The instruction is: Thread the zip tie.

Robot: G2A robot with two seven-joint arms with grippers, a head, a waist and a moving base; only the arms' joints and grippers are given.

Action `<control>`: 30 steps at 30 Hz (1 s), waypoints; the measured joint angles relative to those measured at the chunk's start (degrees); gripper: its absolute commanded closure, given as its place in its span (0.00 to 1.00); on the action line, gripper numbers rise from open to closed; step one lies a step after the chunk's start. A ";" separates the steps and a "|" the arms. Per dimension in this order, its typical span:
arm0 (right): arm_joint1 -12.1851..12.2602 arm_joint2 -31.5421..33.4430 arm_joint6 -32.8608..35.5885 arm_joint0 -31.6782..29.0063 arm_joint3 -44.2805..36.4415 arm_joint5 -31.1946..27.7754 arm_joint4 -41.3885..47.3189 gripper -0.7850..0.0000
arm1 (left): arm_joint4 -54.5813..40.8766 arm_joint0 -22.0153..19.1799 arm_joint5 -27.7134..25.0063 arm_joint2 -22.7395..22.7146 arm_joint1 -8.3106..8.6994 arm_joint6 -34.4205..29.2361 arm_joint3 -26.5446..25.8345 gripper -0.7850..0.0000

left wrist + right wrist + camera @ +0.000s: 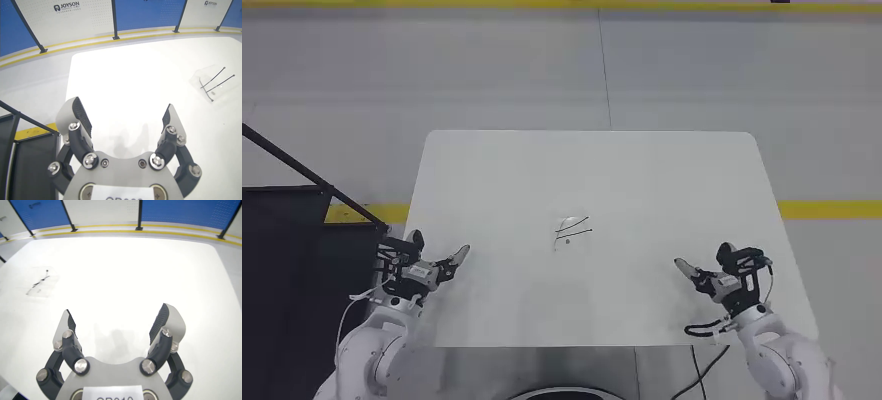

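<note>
Three thin black zip ties [573, 230] lie loose near the middle of the white table [502, 170], on a small clear plastic sheet. In the left wrist view the zip ties [217, 81] show as two straight strips crossed by a curved one. From the right wrist they appear as faint dark zip ties [40, 281] some way off. My left gripper [442, 255] [122, 106] hovers open and empty over the table's near left corner. Over the near right part, my right gripper [697, 265] [116, 308] is also open and empty. Both are well short of the ties.
A black frame and dark panel [287, 240] stand beside the table's left edge, close to the left arm. Yellow floor tape [832, 209] runs past the table. A black cable [707, 350] hangs by the right arm at the near edge.
</note>
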 measured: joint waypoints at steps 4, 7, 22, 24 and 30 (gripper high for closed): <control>0.42 -0.31 8.00 2.99 0.86 -7.37 8.83 0.00 | -3.71 -0.29 -3.06 -0.91 0.04 -0.95 -0.37 0.00; 0.67 -1.90 14.52 6.17 2.47 -11.25 15.12 0.00 | -4.86 -0.29 -4.23 -1.24 0.06 -1.38 -0.88 0.00; 1.04 -8.22 29.33 16.39 8.42 -16.20 29.33 0.00 | -5.87 0.05 -6.69 -1.45 0.12 -2.65 -1.86 0.00; 1.05 -8.28 29.38 16.36 8.35 -16.23 29.27 0.00 | -5.88 0.05 -6.69 -1.45 0.12 -2.65 -1.86 0.00; 0.81 -11.58 27.22 17.46 8.38 -16.50 26.07 0.00 | -11.13 -1.19 -7.73 -0.37 -0.06 -5.82 -1.76 0.00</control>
